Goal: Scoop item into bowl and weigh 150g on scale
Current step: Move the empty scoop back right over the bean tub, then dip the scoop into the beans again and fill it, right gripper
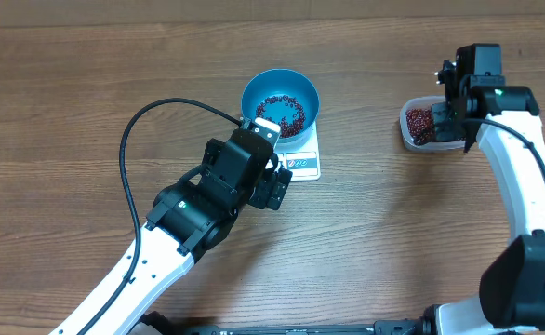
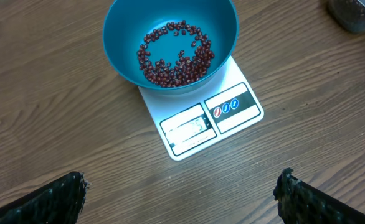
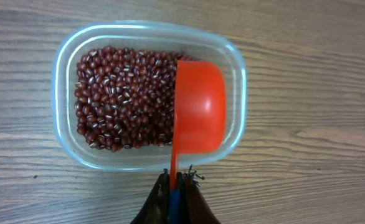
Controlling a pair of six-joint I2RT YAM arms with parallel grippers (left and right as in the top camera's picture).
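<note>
Well, on your left, the left gripper [image 2: 182, 180] hung over the wooden table [image 1: 68, 84] with its jaws spread wide and empty, its two dark fingertips [image 2: 64, 196] well apart at the bottom of the wrist view. A black cable [image 1: 133, 140] looped over the table beside that arm. Just ahead of the gripper lay the scale [image 2: 201, 124]. Its long axis ran away from the gripper, a little skewed, with the display and button end turned toward it. The teal bowl [image 2: 117, 37] sat upright on the far end, overhanging the scale's edges. A thin ring of beans [image 2: 170, 68] lay in its bottom.

Bare table separated that from the clear tub [image 3: 64, 68], well apart to your right. It held the main heap of beans [image 3: 120, 99], and its long axis ran side to side in the right wrist view. The right gripper [image 3: 177, 180] was clenched on the handle of the orange scoop [image 3: 198, 106]. The handle pointed straight out from the jaws, across the tub's short side. The scoop's cup lay over the tub's right end and hid the beans beneath it. From overhead, the right gripper itself covered much of the tub.
</note>
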